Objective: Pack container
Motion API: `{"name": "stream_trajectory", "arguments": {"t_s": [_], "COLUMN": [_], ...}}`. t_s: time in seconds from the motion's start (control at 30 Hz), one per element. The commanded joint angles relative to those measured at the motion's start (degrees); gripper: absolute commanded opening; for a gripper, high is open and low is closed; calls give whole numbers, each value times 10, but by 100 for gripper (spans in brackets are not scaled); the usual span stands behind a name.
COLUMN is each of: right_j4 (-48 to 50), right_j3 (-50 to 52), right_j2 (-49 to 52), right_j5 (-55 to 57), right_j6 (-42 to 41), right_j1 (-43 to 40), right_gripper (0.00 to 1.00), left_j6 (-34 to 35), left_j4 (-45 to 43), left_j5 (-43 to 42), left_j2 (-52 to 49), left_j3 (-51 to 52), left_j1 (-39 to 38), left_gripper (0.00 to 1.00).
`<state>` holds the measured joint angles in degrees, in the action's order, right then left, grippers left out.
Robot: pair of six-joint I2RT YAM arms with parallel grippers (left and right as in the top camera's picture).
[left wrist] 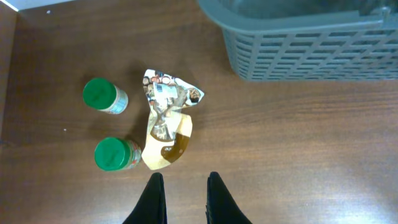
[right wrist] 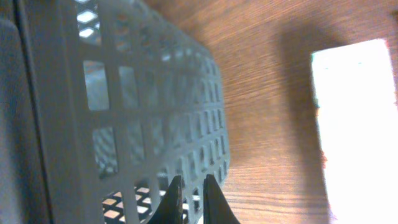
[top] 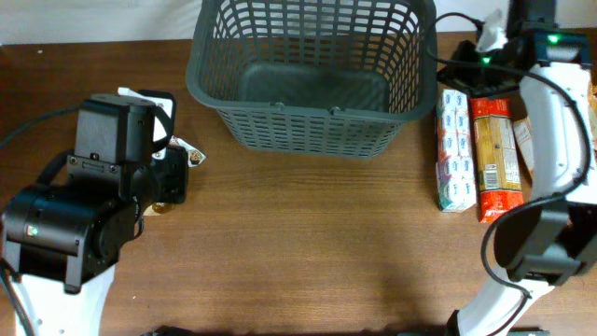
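The container (top: pixel 308 126) is a dark grey slotted basket at the back middle of the table, with nothing in it. It also shows in the left wrist view as the basket (left wrist: pixel 311 50) at the top right, and as a lattice wall (right wrist: pixel 155 124) in the right wrist view. My left gripper (left wrist: pixel 183 177) hangs shut and empty over bare wood, just in front of a crumpled snack pouch (left wrist: pixel 168 121) and two green-lidded jars (left wrist: pixel 104 95) (left wrist: pixel 114 154). My right gripper (right wrist: pixel 189 179) is shut beside the basket's right wall, with nothing seen held.
Right of the basket lie a blue-and-white box (top: pixel 454 149) and an orange pasta pack (top: pixel 495 159), with the right arm (top: pixel 550 112) arching over them. The left arm's body (top: pixel 84 215) covers the jars from above. A washed-out pale package (right wrist: pixel 354 124) lies near the right gripper.
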<state>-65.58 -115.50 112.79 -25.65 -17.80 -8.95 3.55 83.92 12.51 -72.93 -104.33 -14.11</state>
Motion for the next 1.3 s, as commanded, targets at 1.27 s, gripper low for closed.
{"name": "stream_trajectory", "arguments": {"t_s": [1.27], "right_j4": [-116], "right_j3": [-6], "right_j2": [-214], "right_j5": [-7], "right_j6": [71], "right_j1": [90], "right_gripper": [4], "left_j6": [-230], "left_j4": [-254], "left_j5": [-106], "left_j2": [-312], "left_j3": [0], "left_j1": [4], "left_gripper": [2]}}
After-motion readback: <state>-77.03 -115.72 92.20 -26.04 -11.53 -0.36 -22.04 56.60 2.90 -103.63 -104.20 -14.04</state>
